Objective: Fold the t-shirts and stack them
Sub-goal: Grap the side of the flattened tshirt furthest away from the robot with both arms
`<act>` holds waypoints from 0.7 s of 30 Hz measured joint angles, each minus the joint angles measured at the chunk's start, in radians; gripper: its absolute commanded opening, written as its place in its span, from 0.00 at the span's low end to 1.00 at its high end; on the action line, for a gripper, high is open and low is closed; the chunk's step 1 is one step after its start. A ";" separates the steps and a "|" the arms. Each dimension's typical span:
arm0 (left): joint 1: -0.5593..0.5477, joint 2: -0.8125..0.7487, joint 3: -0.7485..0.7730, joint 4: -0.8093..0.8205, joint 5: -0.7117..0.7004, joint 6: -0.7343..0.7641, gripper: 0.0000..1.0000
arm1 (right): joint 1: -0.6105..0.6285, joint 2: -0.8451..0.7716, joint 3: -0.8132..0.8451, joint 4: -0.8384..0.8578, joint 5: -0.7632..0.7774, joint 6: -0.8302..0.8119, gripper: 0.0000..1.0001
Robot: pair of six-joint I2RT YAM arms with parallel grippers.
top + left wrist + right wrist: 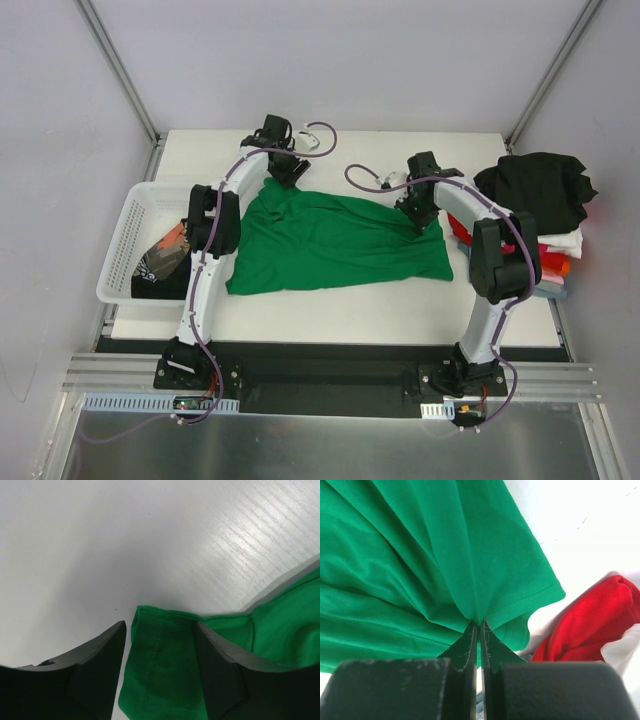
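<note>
At the right edge of the bright green cloth t-shirt (335, 245), right tool (479, 626) is clamping bunched fabric; at its far-left corner, left tool (160, 630) is straddling the hem, jaws apart.

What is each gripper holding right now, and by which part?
Right gripper pinches the bright green cloth t-shirt at a gathered fold beside a sleeve hem. Left gripper straddles its edge, fingers apart, nothing held yet.
</note>
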 measured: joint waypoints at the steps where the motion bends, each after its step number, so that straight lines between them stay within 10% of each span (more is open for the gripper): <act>1: 0.000 0.000 0.000 -0.003 0.003 0.000 0.47 | 0.000 -0.002 0.000 0.000 -0.001 0.000 0.01; 6: 0.000 0.000 0.000 -0.014 0.013 -0.003 0.34 | 0.000 -0.014 0.000 0.000 -0.002 0.000 0.01; 10: 0.000 0.000 0.000 -0.028 0.029 -0.004 0.00 | 0.000 -0.024 -0.005 0.000 -0.003 0.000 0.01; 21: 0.001 0.000 -0.001 -0.033 0.034 -0.003 0.00 | 0.000 -0.030 -0.011 -0.001 -0.003 0.003 0.01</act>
